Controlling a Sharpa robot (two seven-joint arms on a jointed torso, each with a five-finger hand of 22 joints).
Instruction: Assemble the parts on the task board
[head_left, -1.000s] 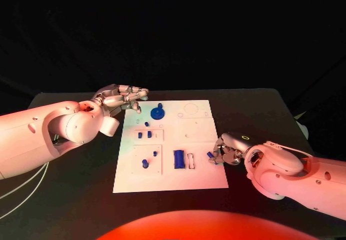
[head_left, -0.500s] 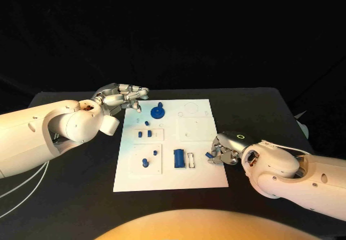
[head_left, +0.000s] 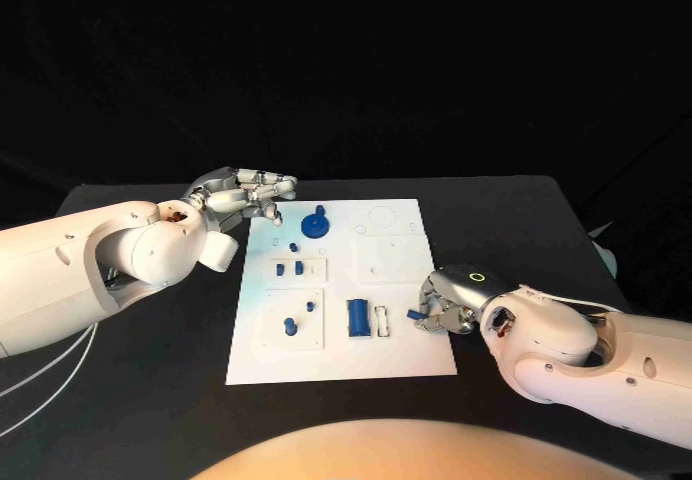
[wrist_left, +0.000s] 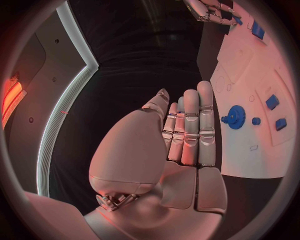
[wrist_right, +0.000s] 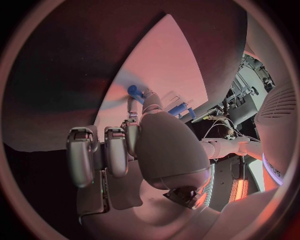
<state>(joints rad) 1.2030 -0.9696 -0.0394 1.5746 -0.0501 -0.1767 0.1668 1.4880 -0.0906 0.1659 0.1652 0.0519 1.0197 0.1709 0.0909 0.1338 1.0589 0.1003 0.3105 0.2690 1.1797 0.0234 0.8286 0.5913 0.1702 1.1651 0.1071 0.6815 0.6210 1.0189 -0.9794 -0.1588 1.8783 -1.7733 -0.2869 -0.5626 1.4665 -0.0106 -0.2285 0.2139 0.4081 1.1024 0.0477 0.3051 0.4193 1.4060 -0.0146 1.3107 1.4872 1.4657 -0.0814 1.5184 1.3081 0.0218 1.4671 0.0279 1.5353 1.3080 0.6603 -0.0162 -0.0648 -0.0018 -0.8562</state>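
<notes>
The right hand (head_left: 444, 305) sits at the task board's (head_left: 404, 355) right edge, near the lower corner, fingers curled around a small blue part (head_left: 418, 313) pinched at the fingertips just over the board's rim. The left hand (head_left: 238, 192) hovers off the board's upper left corner, fingers straight and pressed side by side, holding nothing. On the board, a blue gear (head_left: 317, 222) lies near the top, two small blue blocks (head_left: 289, 268) sit below it, and a blue rectangular block (head_left: 356, 317) stands upright-lengthwise near the board's middle, left of the right hand.
</notes>
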